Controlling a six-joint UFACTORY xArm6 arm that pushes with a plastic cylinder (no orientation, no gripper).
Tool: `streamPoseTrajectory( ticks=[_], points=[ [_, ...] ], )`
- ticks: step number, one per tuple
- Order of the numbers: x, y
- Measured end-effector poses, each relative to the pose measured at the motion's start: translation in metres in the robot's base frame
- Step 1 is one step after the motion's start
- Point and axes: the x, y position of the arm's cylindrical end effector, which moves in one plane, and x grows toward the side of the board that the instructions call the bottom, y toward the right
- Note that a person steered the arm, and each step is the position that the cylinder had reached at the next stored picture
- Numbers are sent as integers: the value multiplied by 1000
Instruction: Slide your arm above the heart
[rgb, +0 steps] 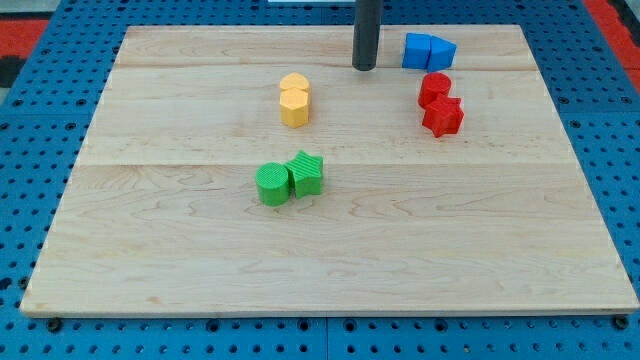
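Two yellow blocks stand touching, one above the other, left of the board's middle: the upper one (293, 85) looks like the heart and the lower one (295, 109) looks like a hexagon, though their outlines are hard to tell apart. My tip (364, 68) rests on the board near the view's top, about a block's width to the right of the yellow pair and slightly higher. It touches no block.
A blue cube (417, 50) and a blue triangle (441, 53) sit just right of the tip. A red circle (434, 88) and a red star (443, 116) lie below them. A green circle (271, 184) and a green star (306, 173) touch near the wooden board's (150, 260) middle.
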Motion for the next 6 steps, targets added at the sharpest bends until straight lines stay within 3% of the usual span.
streamPoseTrajectory(
  ticks=[6],
  points=[
    [-1, -2]
  ],
)
